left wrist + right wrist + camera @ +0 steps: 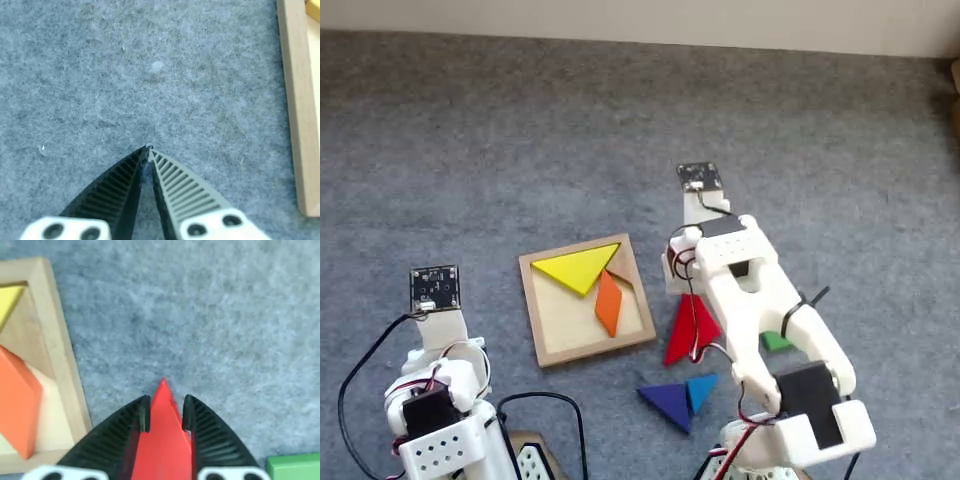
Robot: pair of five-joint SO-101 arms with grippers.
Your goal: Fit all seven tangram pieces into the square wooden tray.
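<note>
The carpet (470, 150) is mottled grey. The tray (531, 312) is pale plain wood. The pieces are plain-coloured: a yellow triangle (578, 268), an orange parallelogram (608, 302), a small wood-coloured triangle, a red triangle (688, 328), a green piece (776, 342), a dark blue triangle (667, 402) and a light blue triangle (700, 390). The left gripper (146, 150) has 1 black finger and 1 grey, both ribbed. The right gripper (166, 405) is black and ribbed.

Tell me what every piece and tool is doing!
Right tool: part open around red triangle
Left tool: shut, empty
Wooden tray: holds three pieces
Yellow triangle: in the tray
Orange piece: in the tray
Wood-coloured triangle: in the tray
Red triangle: between right tool's fingers
Dark blue triangle: loose on carpet
Light blue triangle: loose on carpet
Green piece: loose on carpet
</note>
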